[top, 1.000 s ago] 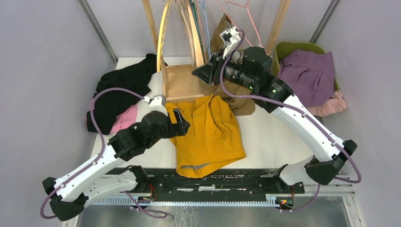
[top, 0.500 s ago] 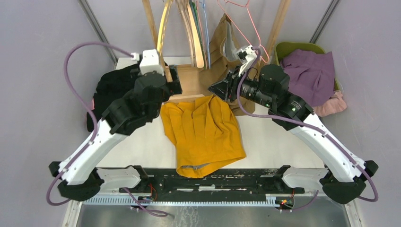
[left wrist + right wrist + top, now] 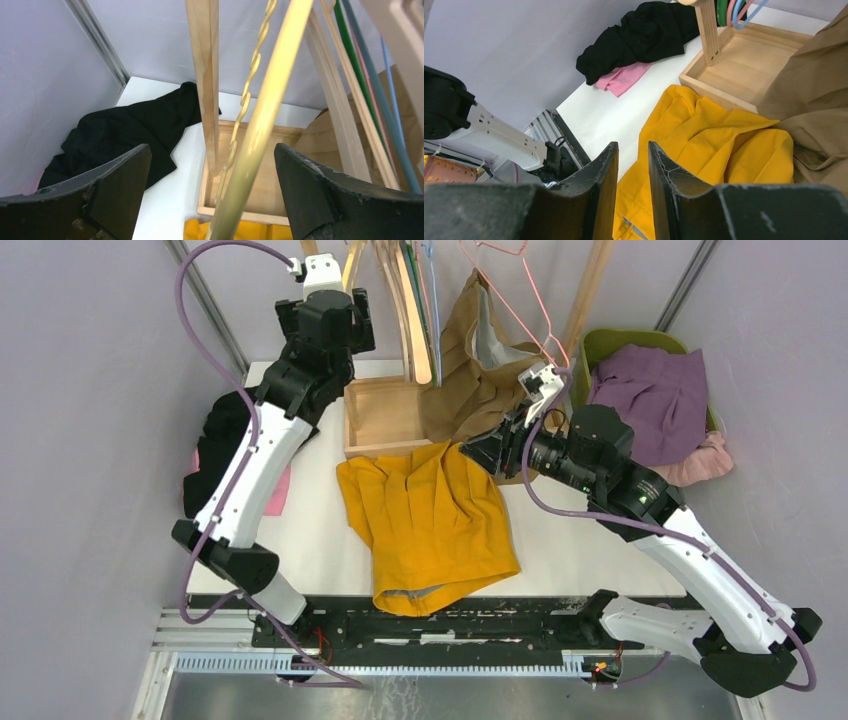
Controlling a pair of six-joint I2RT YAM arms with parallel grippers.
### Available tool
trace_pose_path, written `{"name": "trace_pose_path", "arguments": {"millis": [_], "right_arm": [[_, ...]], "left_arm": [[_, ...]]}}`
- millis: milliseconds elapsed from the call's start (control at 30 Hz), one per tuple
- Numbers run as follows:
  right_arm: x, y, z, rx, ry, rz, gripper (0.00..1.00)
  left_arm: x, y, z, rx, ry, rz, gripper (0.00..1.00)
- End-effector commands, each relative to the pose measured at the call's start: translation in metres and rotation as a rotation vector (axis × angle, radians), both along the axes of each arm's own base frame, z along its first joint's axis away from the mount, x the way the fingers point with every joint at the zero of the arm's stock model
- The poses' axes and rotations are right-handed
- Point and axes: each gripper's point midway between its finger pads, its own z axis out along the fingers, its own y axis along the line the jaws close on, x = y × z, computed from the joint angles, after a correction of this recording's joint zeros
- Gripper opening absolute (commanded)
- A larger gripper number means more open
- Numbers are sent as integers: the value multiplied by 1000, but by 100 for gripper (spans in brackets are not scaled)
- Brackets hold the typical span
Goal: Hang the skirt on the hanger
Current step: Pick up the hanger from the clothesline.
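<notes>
While the yellow skirt (image 3: pixel 432 525) lies spread flat in the middle of the tabletop (image 3: pixel 590 530), its hem close to the near edge and its far end up against the wooden base (image 3: pixel 383 420) of the hanger rack, we judge the task to be at an early stage: no part of the skirt is lifted, clipped or threaded onto anything. We see the left gripper (image 3: pixel 211 150) raised high at the far left corner, its jaws spread as wide as they go on either side of a pale yellow hanger (image 3: pixel 260 115) and the rack's wooden post (image 3: pixel 206 75), touching neither as far as we can tell. So a hanger is being reached for but not yet gripped. The right gripper (image 3: pixel 632 147) hovers over the skirt's far right part, beside a tan garment (image 3: pixel 480 380) that hangs at the far edge; its jaws stand narrowly apart with nothing between them. What is left, in our view, is nearly everything: closing on the hanger, bringing it off the rack, picking up the skirt and joining the two.
</notes>
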Motion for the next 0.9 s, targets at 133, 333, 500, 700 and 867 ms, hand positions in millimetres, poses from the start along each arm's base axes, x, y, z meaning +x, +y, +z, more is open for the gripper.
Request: {"name": "trace_pose_path", "arguments": {"millis": [133,333,500,700,867], "right_arm": [[-2,-12,-5,-29,-41,-27,34],[1,-9,-17,-55,-30,-21,34],[3,-6,-28,-76,-15,-10,34],[4,-4,-37,-94,-6,0,34],[5,-3,-42,-106,-5,2,34]], "left_arm": [[28,-6,15,-10,-46,-107,87],[31,-11,17,-18,-53,-153,54],[31,-7,25,3,-77,-154,29],[29,3,47,13,-139,-159,3],[21,-1,74,34,-210,-214,3]]}}
